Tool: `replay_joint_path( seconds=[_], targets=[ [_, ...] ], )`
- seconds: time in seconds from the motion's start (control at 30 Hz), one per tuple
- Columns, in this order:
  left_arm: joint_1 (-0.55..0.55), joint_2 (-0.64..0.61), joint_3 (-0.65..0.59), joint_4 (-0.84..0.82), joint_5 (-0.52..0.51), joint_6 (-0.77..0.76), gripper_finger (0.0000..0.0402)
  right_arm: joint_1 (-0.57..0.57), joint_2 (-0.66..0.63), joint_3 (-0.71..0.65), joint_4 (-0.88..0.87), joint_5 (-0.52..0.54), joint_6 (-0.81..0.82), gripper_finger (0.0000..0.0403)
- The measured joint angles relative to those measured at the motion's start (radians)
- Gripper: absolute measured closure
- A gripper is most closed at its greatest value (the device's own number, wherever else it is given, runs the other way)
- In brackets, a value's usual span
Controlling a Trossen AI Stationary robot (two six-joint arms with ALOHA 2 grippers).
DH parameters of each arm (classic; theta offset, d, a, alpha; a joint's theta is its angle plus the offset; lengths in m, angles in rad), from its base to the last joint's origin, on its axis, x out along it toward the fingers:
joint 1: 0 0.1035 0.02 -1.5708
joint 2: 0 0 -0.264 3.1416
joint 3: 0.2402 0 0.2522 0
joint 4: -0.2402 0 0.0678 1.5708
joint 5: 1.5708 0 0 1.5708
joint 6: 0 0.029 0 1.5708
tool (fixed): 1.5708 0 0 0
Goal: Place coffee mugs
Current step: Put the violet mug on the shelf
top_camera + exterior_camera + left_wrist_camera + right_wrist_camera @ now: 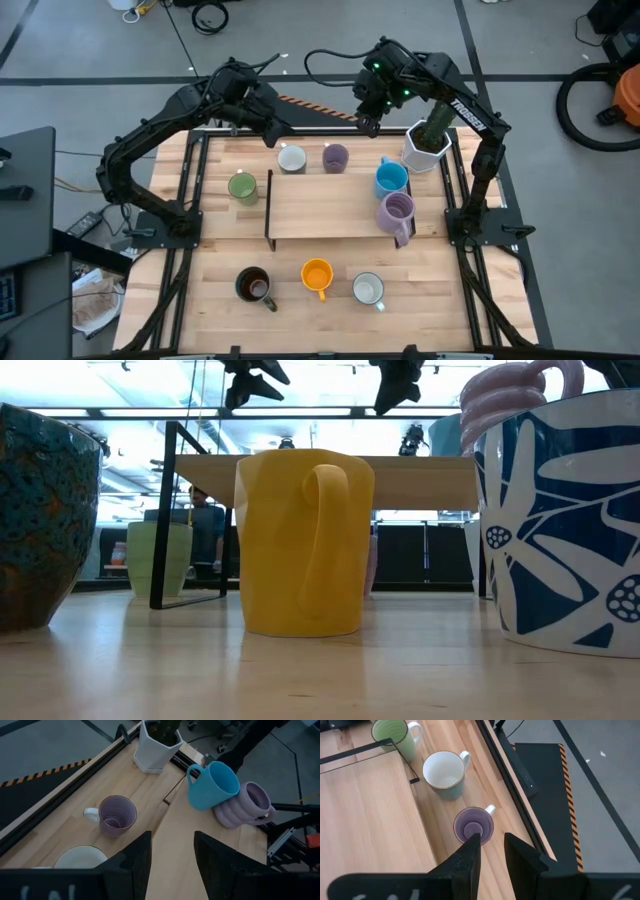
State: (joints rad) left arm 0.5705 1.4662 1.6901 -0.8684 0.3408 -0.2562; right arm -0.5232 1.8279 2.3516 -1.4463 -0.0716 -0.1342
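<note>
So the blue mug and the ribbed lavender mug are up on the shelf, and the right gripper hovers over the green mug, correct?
Not quite. In the right wrist view the right gripper hovers over the small lavender mug, not the green mug. The rest holds: blue mug and ribbed lavender mug sit on the shelf.

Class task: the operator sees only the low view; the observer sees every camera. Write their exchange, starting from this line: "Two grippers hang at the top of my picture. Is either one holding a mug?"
Observer: No. The left gripper and the right gripper both stand open and empty.
Operator: What is nearest the right one?
Observer: A small round lavender ceramic mug, upright on the wooden table, just past its fingertips.
Operator: Is the blue mug at my upper right upright?
Observer: Yes. The round blue mug is upright, standing beside the taller ribbed lavender mug.
</note>
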Motion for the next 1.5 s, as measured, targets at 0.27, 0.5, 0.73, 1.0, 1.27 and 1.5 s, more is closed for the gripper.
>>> replay_joint_path(
  seconds=[0.27, 0.5, 0.73, 1.0, 1.27, 1.5],
  targets=[
    [0.007, -0.024, -0.001, -0.133, -0.046, 0.034, 0.0249, 0.008, 0.003, -0.088, 0.043, -0.003, -0.027, 0.031],
    [-0.003, -0.102, -0.002, -0.237, -0.2, 0.132, 0.0249, 0.029, 0.003, -0.133, 0.104, 0.0, 0.011, 0.031],
    [-0.003, -0.214, -0.062, -0.17, -0.237, 0.182, 0.0249, 0.039, 0.008, -0.134, 0.184, -0.043, 0.085, 0.031],
    [-0.003, -0.401, -0.317, 0.009, -0.237, 0.051, 0.0249, 0.067, 0.08, -0.133, 0.204, -0.051, 0.087, 0.031],
    [-0.003, -0.474, -0.36, 0.03, -0.239, -0.047, 0.0249, 0.089, 0.177, -0.133, 0.191, -0.004, 0.052, 0.031],
    [-0.007, -0.493, -0.36, 0.026, -0.23, -0.131, 0.0249, 0.092, 0.257, -0.133, 0.184, 0.013, 0.03, 0.0309]
  ],
)
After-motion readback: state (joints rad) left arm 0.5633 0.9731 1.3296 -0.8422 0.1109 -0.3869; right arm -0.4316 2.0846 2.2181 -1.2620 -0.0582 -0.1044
